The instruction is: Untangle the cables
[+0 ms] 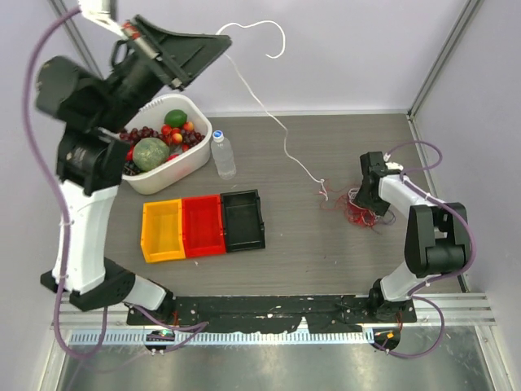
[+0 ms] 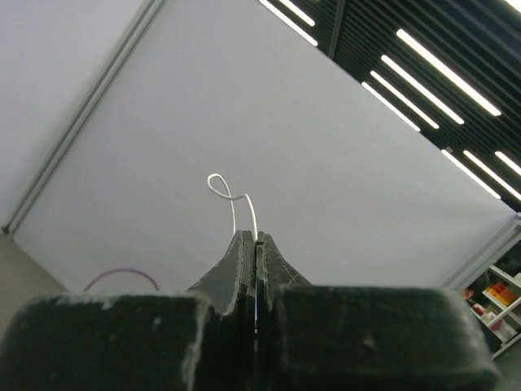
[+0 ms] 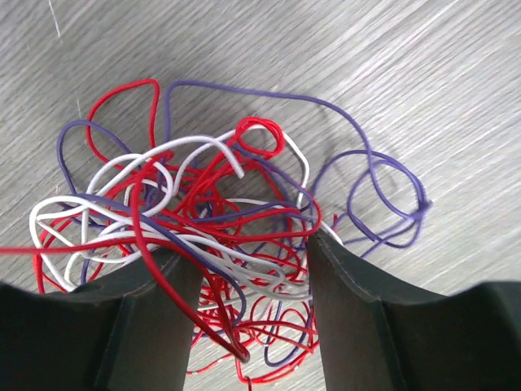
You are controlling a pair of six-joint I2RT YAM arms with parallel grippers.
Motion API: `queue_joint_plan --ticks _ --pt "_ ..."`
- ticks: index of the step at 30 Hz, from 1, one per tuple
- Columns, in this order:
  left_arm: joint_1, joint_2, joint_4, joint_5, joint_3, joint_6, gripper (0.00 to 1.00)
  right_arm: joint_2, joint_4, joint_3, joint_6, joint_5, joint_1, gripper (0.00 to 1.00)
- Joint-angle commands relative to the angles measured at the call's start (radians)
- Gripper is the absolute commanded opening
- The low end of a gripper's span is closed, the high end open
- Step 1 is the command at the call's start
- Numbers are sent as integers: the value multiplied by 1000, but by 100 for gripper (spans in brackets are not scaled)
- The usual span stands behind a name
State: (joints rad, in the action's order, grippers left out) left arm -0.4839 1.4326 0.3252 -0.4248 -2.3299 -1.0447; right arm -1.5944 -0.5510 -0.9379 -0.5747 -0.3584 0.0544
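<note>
A tangle of red, white and purple cables (image 1: 356,210) lies on the table at the right. My left gripper (image 1: 221,39) is raised high at the back, shut on a white cable (image 1: 262,102) that hangs loosely down to just left of the tangle; its free end curls above the fingertips (image 2: 230,195). My right gripper (image 1: 366,201) is open, low over the tangle. In the right wrist view the fingers (image 3: 350,285) straddle the cable pile (image 3: 203,220), with strands between them.
A white basket of fruit (image 1: 194,155) stands at the back left, with a water bottle (image 1: 223,154) beside it. Yellow (image 1: 163,230), red (image 1: 203,226) and black (image 1: 242,220) bins sit mid-table.
</note>
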Motion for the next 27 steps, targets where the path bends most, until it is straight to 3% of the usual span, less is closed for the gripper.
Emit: queue_joint_plan --ticks 1,3,5,9,12,16,22,25,27 --pt "10 54 -13 -45 -26 -5 0 57 -66 -56 20 -94 -78 59" --pt "45 80 93 -31 -156 61 0 42 -73 -55 6 -4 -178 57" --pt "88 78 173 6 -213 121 0 39 -75 -59 24 -40 -194 57" --pt "102 -78 192 229 -68 280 0 28 -56 -44 24 -62 -203 59" --pt "102 -135 187 293 -5 336 0 -10 -47 -36 30 -68 -211 60" --pt "102 -81 270 244 -127 362 0 -25 -38 -35 24 -47 -252 59" --pt "102 -71 276 203 -138 382 0 -73 -58 -102 35 -13 -301 59" --pt "103 -63 240 85 -70 287 0 -72 -78 -136 56 50 -301 62" --pt "103 -67 113 -3 41 156 0 -41 -73 -138 59 187 -291 64"
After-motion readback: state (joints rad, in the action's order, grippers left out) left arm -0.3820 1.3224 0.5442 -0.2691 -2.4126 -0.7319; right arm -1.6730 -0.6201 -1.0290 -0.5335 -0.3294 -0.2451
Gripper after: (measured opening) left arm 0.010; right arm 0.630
